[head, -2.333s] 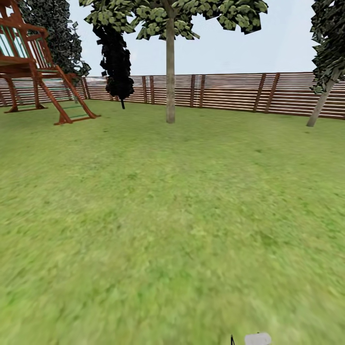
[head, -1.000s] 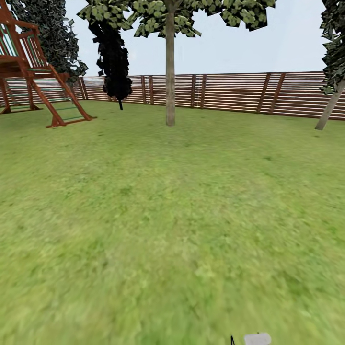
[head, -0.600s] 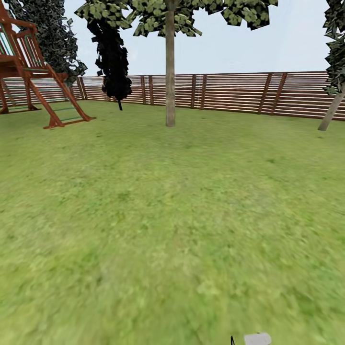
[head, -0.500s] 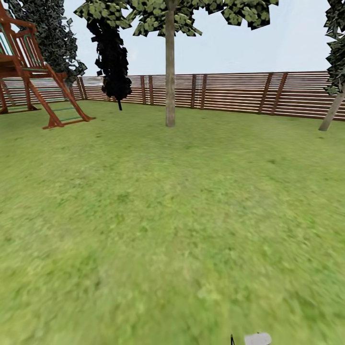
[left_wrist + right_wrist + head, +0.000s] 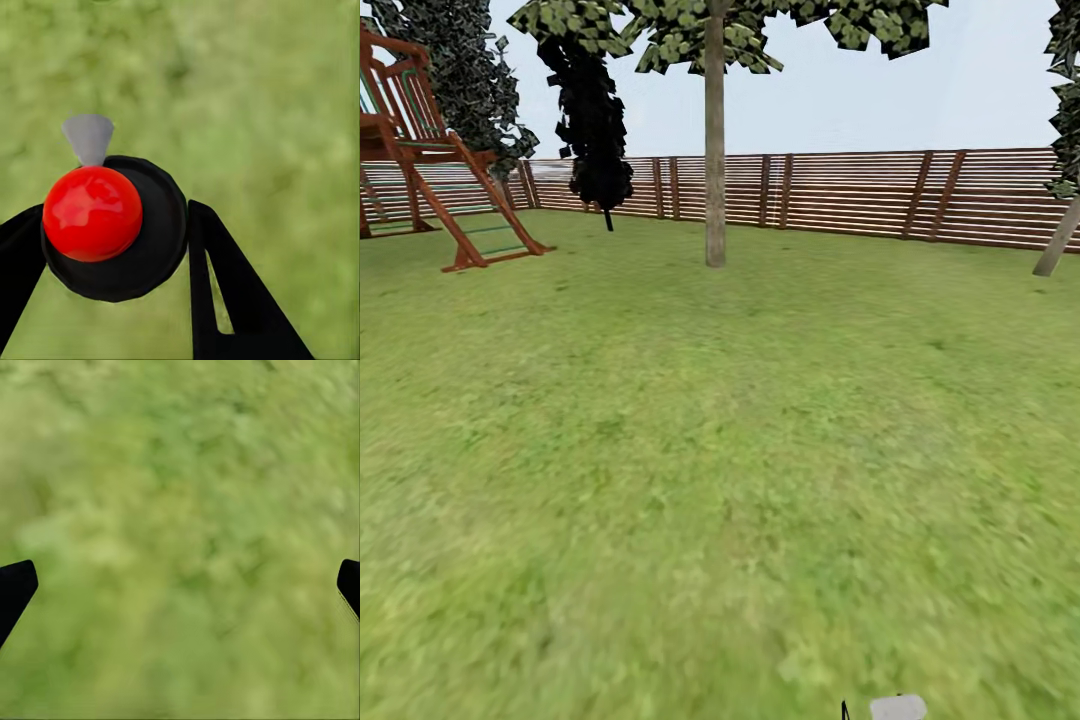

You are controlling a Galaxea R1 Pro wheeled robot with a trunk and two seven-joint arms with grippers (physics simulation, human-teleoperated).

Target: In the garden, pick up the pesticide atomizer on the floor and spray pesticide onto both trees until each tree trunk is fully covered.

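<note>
left hand [image 5: 112,240] grips the pesticide atomizer [image 5: 112,225], right hand [image 5: 180,585] spread wide, over open grass [image 5: 720,450]

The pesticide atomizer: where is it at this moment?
In the left wrist view, the pesticide atomizer sits clamped between the left tool's black fingers, above blurry green grass.

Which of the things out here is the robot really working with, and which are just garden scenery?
Part of the job:
- pesticide atomizer, held between the left jaws
- tree trunk straight ahead
- second, leaning tree trunk at the right edge
- grass floor

Just scenery:
- wooden play frame
- black-leaved tree
- slatted fence
</note>
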